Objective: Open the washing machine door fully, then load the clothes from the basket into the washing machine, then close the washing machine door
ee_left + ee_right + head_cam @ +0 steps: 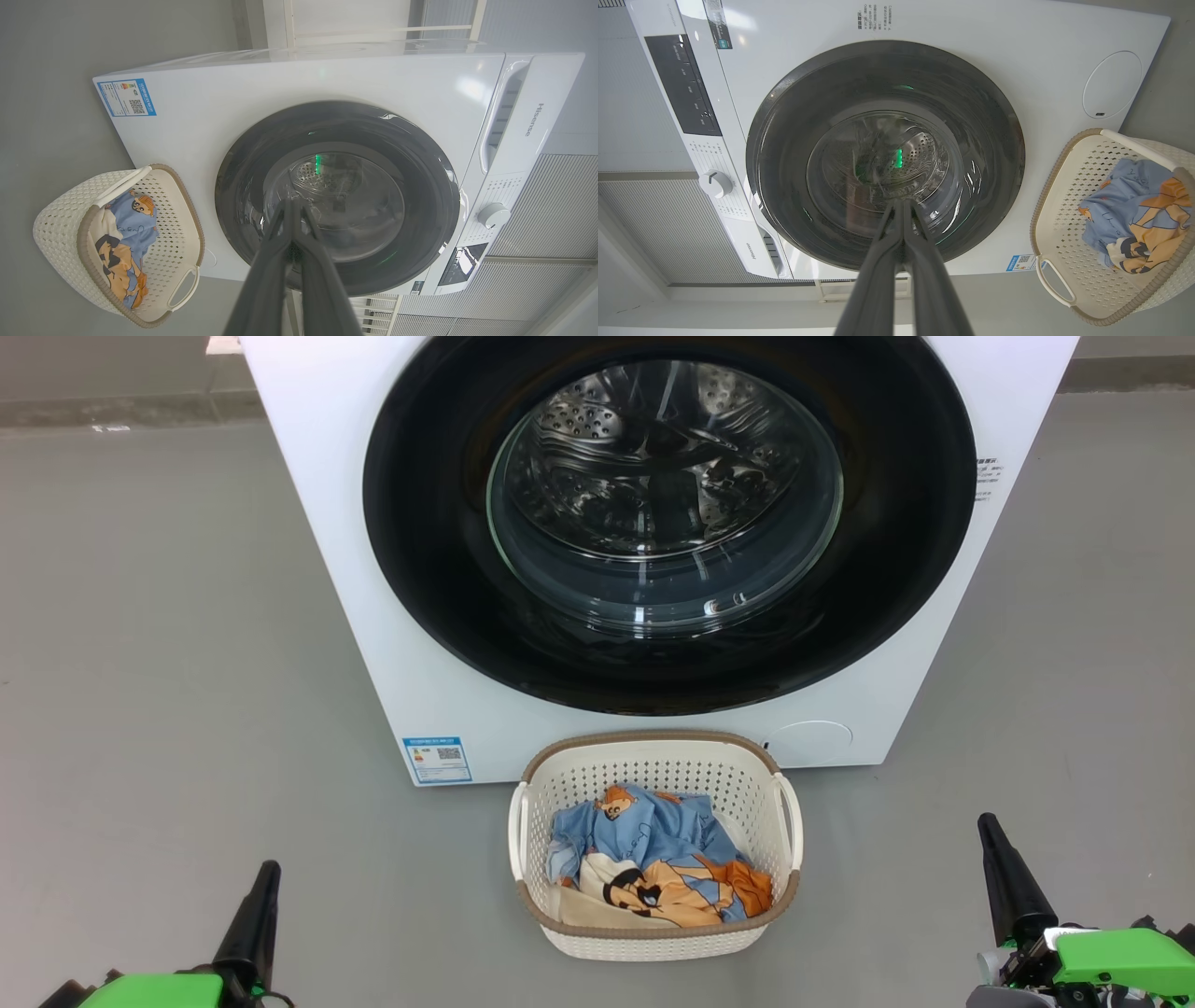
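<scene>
The washing machine [317, 523] at upper centre is closed by its door [429, 569], whose glossy rim could be slipped off. The basket [653, 742] just below, with the clothes [653, 859] inside, could be struck by the swing. The left claw [266, 879] and right claw [991, 840], at the lower corners, are pinched shut, empty. Smooth grey floor [140, 663] is seen throughout.

Lettering on the washing machine [327, 84]

The brand name "Hisense" [540, 120] stood in grey letters on the white drawer panel [549, 79] of the machine's front. A blue label [127, 97] at a lower front corner carried a QR code [137, 106], but its print was too small to read. A block of small print [874, 17] and a dark sticker [718, 23] on the same front were likewise illegible.
</scene>
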